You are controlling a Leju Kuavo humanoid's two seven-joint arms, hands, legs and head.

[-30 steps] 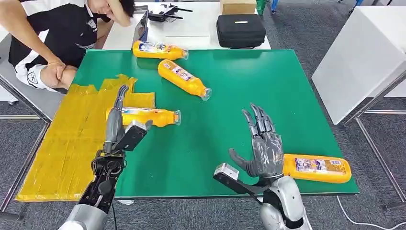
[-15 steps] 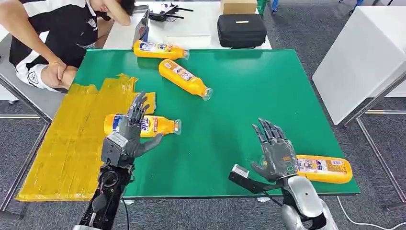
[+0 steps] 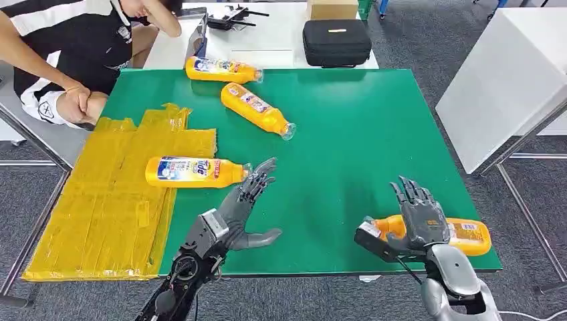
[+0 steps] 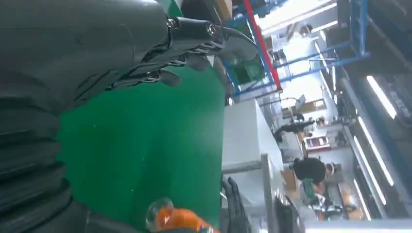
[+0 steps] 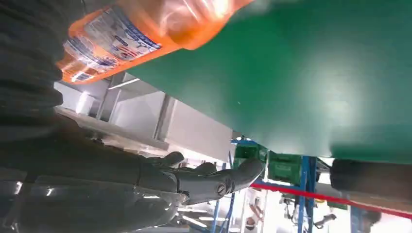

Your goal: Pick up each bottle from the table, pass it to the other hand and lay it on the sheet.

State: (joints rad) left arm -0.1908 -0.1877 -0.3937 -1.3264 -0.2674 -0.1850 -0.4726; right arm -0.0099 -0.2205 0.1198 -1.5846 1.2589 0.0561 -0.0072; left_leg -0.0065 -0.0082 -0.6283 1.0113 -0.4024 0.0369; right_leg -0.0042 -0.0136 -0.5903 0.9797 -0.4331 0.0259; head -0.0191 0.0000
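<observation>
Bottle (image 3: 461, 235) | lying just under spread right robot hand (image 3: 421, 221) | table edge

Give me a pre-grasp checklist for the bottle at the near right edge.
1. Right robot hand above near-right bottle, fingers apart: ok.
2. Fingers wrapped around that bottle: not ok, not gripped yet.
3. Left robot hand holds nothing, ready to receive: ok.
4. One bottle on yellow sheet: the delivered bottle lies partly on it, neck over the green table: cannot tell if acceptable.
5. Two far bottles waiting: ok.
</observation>
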